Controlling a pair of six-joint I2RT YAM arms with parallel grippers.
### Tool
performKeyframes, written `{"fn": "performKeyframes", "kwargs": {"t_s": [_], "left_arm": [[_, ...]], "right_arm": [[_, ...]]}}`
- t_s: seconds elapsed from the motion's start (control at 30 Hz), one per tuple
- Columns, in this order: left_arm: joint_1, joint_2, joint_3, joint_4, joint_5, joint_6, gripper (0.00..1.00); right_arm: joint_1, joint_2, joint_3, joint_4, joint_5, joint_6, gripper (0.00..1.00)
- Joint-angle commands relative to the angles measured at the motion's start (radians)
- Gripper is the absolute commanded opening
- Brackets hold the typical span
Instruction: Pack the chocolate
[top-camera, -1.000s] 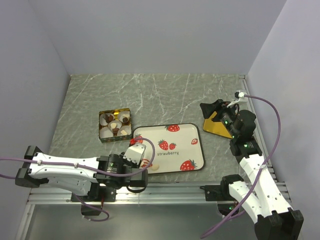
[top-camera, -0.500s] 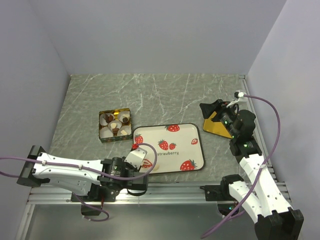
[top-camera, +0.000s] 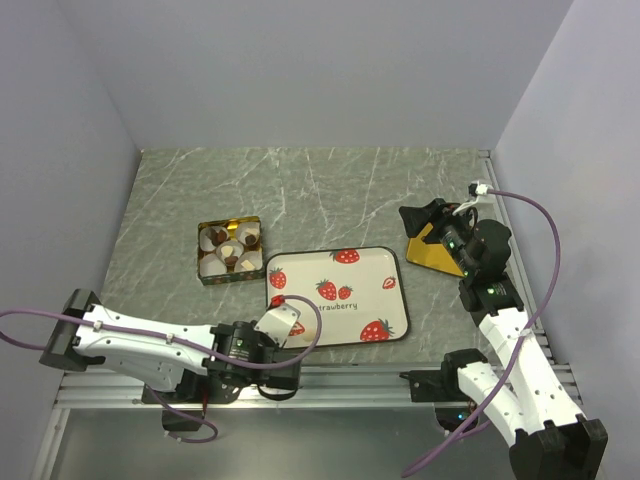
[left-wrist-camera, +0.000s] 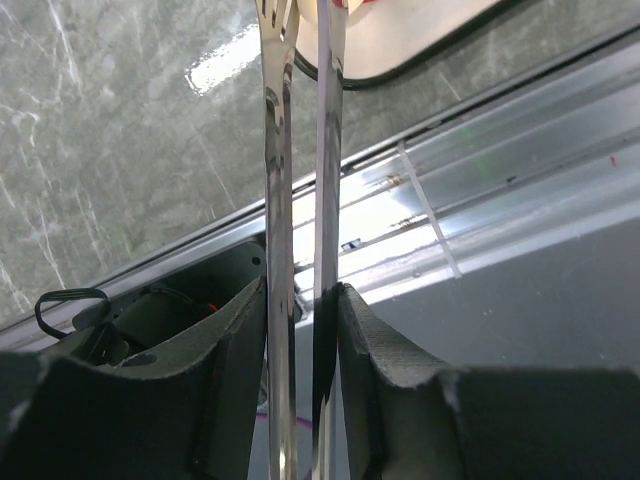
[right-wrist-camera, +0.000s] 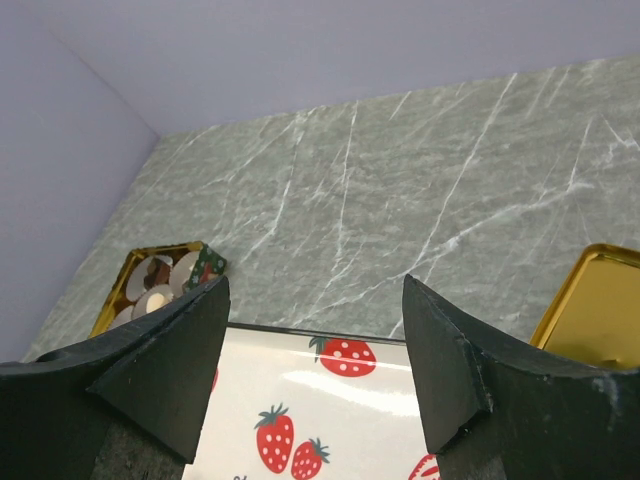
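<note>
the left gripper (left-wrist-camera: 300, 300) is clamped on a pair of metal tongs (left-wrist-camera: 278, 150), its 2 pads pressing the 2 blades nearly together. the tongs' tips run out of the wrist view at the top, so i cannot tell whether they hold anything. from above, this gripper (top-camera: 278, 322) sits low at the near-left corner of the tray (top-camera: 370, 270), by the bench's (top-camera: 330, 190) near edge. the tray is cream with red strawberries and carries 1 readable word, "strawberry", in small script near its middle. no other writing can be read.

beyond the tray's far-left corner stands the gold tin (top-camera: 203, 275), and the chocolate (top-camera: 247, 239) lies inside it, brown and cream lumps in white paper cups (top-camera: 213, 237).

the right gripper (top-camera: 425, 225) has its fingers spread wide apart with nothing between them, hovering above the gold lid (top-camera: 437, 255) just right of the tray.

compared with 1 second ago, the left gripper has drawn back toward the near edge, off the tray's left side, uncovering the strawberry printed there. the right arm, tin and tray have not shifted.
</note>
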Motion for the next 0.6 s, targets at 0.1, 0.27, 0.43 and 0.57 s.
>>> {"fn": "performKeyframes", "kwargs": {"t_s": [0.1, 0.27, 0.43, 0.57], "left_arm": [[-0.04, 0.001, 0.088, -0.023, 0.011, -0.013, 0.38], [-0.055, 0.015, 0.105, -0.023, 0.017, -0.01, 0.38], [-0.065, 0.015, 0.1, -0.025, 0.027, -0.022, 0.38], [-0.066, 0.016, 0.094, -0.025, 0.029, -0.03, 0.37]], "right_arm": [[0.009, -0.008, 0.047, 0.027, -0.001, -0.017, 0.76], [0.008, -0.011, 0.047, 0.024, 0.0, -0.017, 0.76], [0.011, -0.011, 0.047, 0.025, 0.0, -0.015, 0.76], [0.009, -0.008, 0.047, 0.027, -0.003, -0.015, 0.76]]}}
